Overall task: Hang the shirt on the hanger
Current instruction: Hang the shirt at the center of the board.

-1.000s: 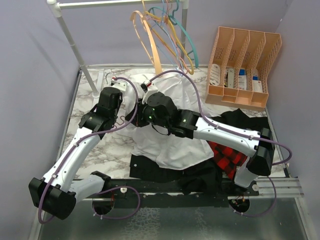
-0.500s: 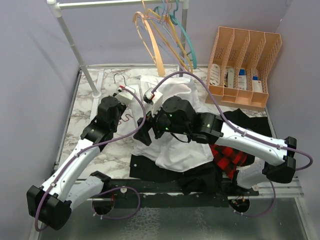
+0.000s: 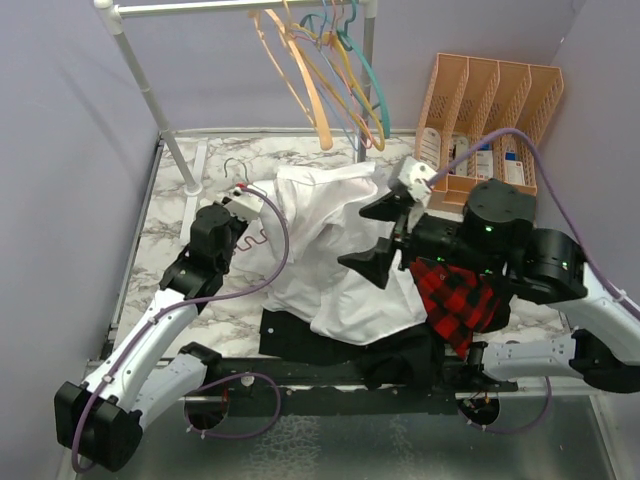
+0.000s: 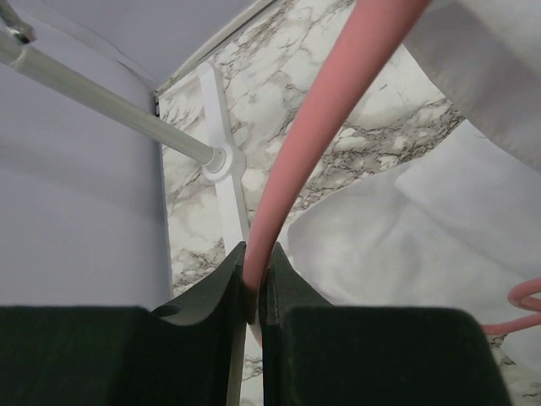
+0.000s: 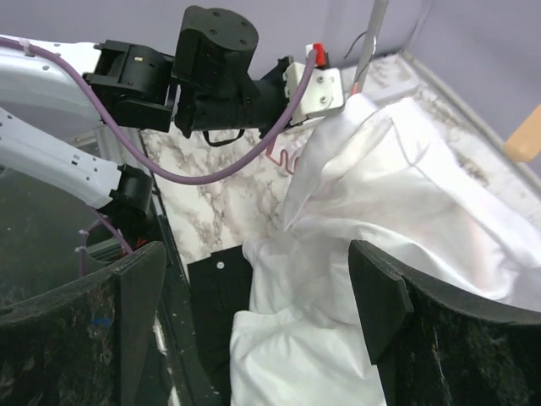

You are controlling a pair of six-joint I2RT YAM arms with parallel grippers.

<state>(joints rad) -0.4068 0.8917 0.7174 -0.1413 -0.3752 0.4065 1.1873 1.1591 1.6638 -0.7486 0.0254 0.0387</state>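
The left tool (image 4: 252,283) is clamped tight on the hanger (image 4: 314,144), pinching the thin pink bar. That grip looks meant to pin the hanger in place while cloth is worked onto it. The hanger sits just to the right of the rail's (image 3: 150,100) left foot, with its hook toward that foot. Its wavy arm runs up to the shirt's (image 3: 335,250) edge and goes out of sight there.

The white shirt is spread and rumpled on the tabletop (image 3: 175,240), on the near side of the rail and between its two posts. It is not yet on the hanger.

The right tool (image 3: 375,238) hangs above the shirt, near the rail's right post. Its jaws are wide apart and grip nothing. It looks ready for a fresh grab at the cloth, likely to draw a shoulder over that hidden arm.
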